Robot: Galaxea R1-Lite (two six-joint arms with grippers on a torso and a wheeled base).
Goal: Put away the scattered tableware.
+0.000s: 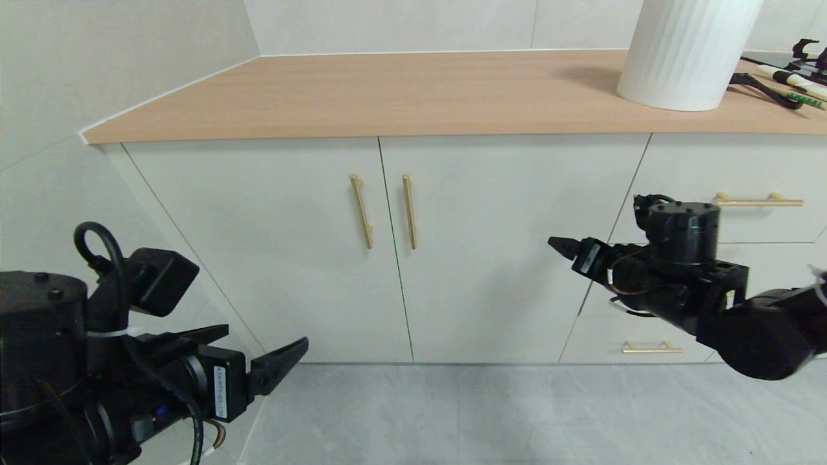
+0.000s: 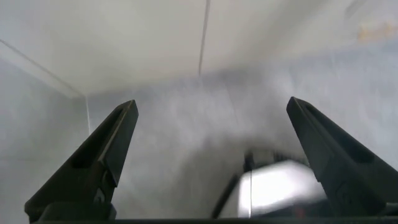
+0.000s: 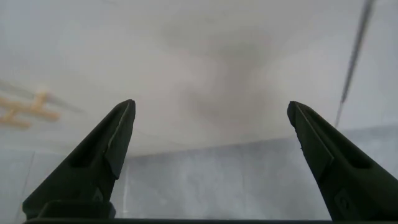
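Note:
Several utensils point(image 1: 785, 84) lie scattered on the wooden countertop point(image 1: 387, 90) at the far right: a black-handled one and pale sticks with green tips. A tall white ribbed container point(image 1: 688, 51) stands just left of them. My left gripper point(image 1: 258, 349) hangs low at the left, near the floor, open and empty; the left wrist view has its fingers wide apart point(image 2: 211, 106). My right gripper point(image 1: 559, 245) is at mid height in front of the cabinet, pointing left, well below the utensils. Its fingers stand open with nothing between them point(image 3: 210, 104).
Below the counter are two white cabinet doors with upright gold handles point(image 1: 362, 210) point(image 1: 408, 210). To the right are drawers with gold bar handles point(image 1: 757, 200) point(image 1: 651, 349). A tiled wall closes the left side. Grey floor point(image 1: 484, 413) lies in front.

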